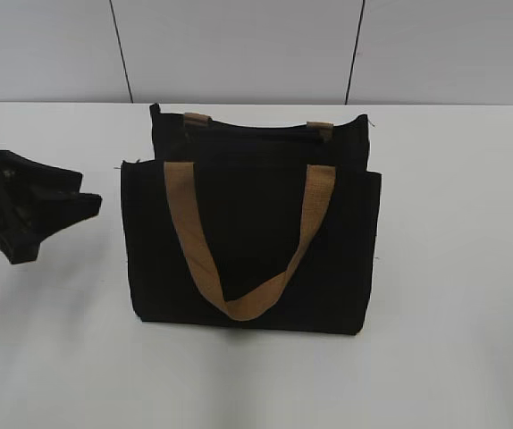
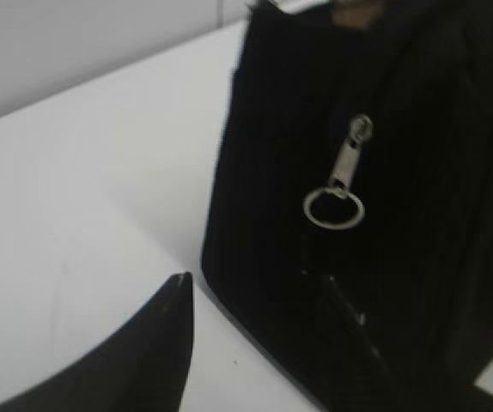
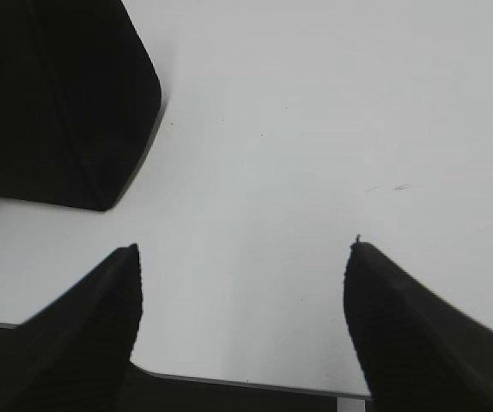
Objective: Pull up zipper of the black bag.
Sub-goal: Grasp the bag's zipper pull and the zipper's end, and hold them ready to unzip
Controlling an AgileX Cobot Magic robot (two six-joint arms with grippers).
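The black bag stands upright mid-table, with tan strap handles hanging over its front panel. In the left wrist view its side fills the right, and the zipper's silver pull tab with a ring hangs there. My left gripper is open and empty, just short of the bag's lower corner and below the tab; one finger overlaps the dark fabric. In the exterior view it is left of the bag. My right gripper is open and empty over bare table, right of the bag's corner.
The white table runs out on all sides of the bag. Its front edge lies just under my right gripper. A grey panelled wall stands behind the table.
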